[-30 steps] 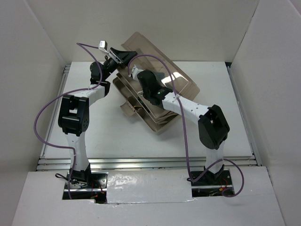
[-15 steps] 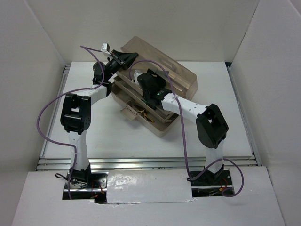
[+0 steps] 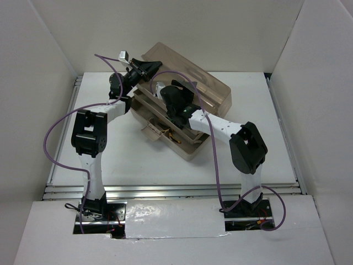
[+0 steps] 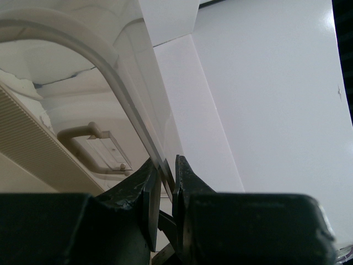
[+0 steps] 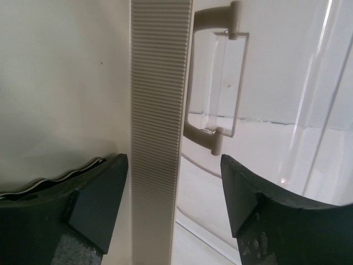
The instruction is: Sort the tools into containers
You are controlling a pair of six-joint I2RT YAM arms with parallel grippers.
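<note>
— Which tools (image 3: 168, 134) lie in the toolbox (image 3: 190, 150)?
— From above, only yellowish specks show, too small to name. The right arm (image 3: 218, 124) hides most of the trays.
— And closer up?
— The lid (image 4: 105, 52) runs off the top and left edges. The ribbed beige strip (image 5: 157, 110) is cut off above and below.

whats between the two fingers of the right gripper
A ribbed beige plastic toolbox strip stands between the open right gripper's fingers; the right wrist view shows it.
</note>
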